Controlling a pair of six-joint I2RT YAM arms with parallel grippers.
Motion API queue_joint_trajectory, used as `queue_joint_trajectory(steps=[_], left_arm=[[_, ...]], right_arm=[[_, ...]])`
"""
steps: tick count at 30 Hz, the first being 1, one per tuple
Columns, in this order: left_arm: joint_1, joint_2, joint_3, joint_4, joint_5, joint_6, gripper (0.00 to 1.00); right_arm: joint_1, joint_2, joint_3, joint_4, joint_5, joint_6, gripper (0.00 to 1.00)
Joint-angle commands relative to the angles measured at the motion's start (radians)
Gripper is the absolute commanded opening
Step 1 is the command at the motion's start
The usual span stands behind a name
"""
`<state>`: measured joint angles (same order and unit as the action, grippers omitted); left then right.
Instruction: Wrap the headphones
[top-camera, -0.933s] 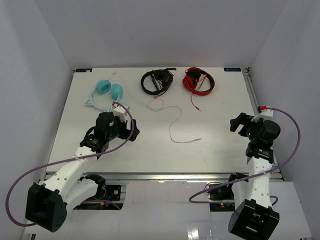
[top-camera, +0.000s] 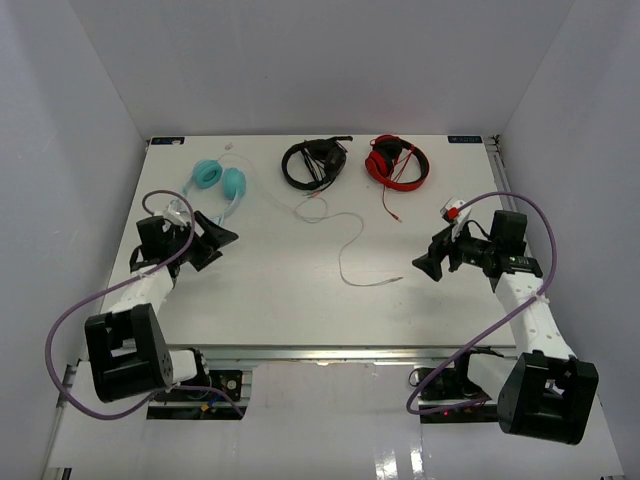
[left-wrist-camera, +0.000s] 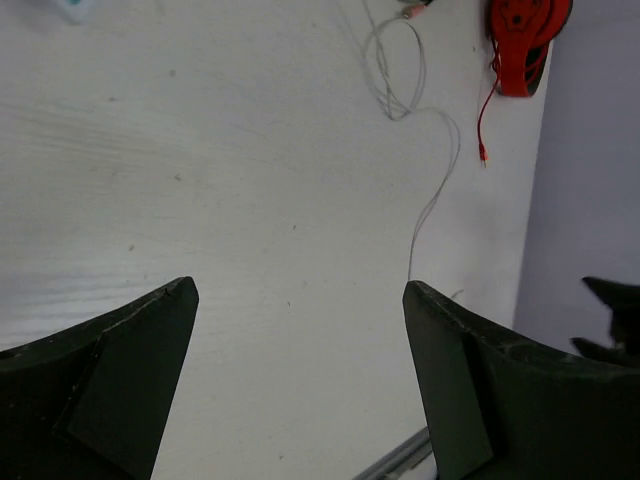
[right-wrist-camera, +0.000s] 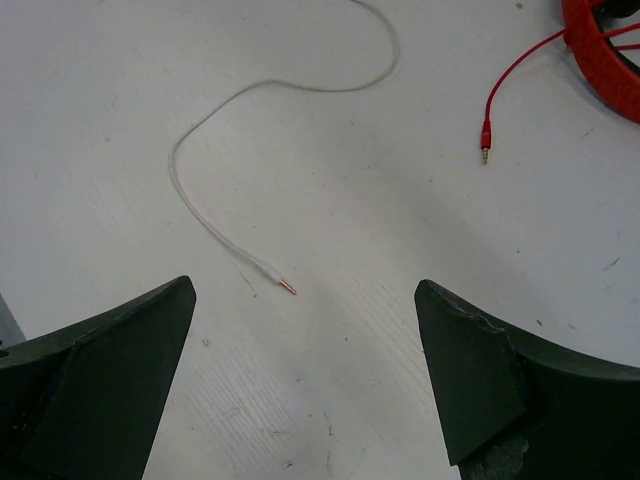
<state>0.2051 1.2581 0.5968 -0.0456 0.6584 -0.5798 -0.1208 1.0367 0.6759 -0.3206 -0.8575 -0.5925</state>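
Three headsets lay along the top of the overhead frame: the teal headphones (top-camera: 218, 183) at upper left, the black headphones (top-camera: 313, 163) at centre, the red headphones (top-camera: 398, 161) to their right. The teal set's white cable (top-camera: 345, 245) trailed loose across the table (top-camera: 280, 305) toward mid-frame, and its plug (right-wrist-camera: 288, 289) lay free near the centre of the right wrist view. The left gripper (top-camera: 222, 243) and the right gripper (top-camera: 424, 266) both stood with jaws spread wide, holding nothing and touching no cable. Wrapping looked not yet begun, and the step in hand seemed to be the approach. The next move probably called for the right gripper to lower onto the cable near its plug and pinch the thin strand squarely, while the left steadied the earcups. No container showed in any view.
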Motion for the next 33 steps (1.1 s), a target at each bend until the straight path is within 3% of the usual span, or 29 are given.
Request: queue_joint_trajectory(steps=[1, 5, 12, 18, 23, 30, 33], left_arm=[[0.060, 0.083, 0.132, -0.118, -0.082, -0.199, 0.95], [0.061, 0.188, 0.287, -0.262, -0.373, -0.266, 0.95], [0.057, 0.474, 0.623, -0.577, -0.724, -0.372, 0.88], [0.032, 0.640, 0.823, -0.664, -0.738, -0.360, 0.76], [-0.006, 0.759, 1.003, -0.741, -0.750, -0.356, 0.74], [-0.031, 0.828, 1.081, -0.785, -0.781, -0.386, 0.75], [-0.046, 0.875, 1.133, -0.824, -0.803, -0.392, 0.70]], right_arm=[[0.004, -0.016, -0.051, 0.039, 0.082, -0.005, 0.97], [0.004, -0.065, -0.065, 0.054, 0.045, 0.009, 0.98], [0.021, -0.087, -0.056, 0.046, 0.034, 0.006, 0.98], [0.038, -0.105, -0.051, 0.050, 0.053, 0.000, 0.98], [0.040, -0.103, -0.053, 0.046, 0.055, -0.004, 0.98], [0.055, -0.092, -0.053, 0.045, 0.061, -0.010, 0.98], [0.058, -0.088, -0.053, 0.044, 0.065, -0.013, 0.98]])
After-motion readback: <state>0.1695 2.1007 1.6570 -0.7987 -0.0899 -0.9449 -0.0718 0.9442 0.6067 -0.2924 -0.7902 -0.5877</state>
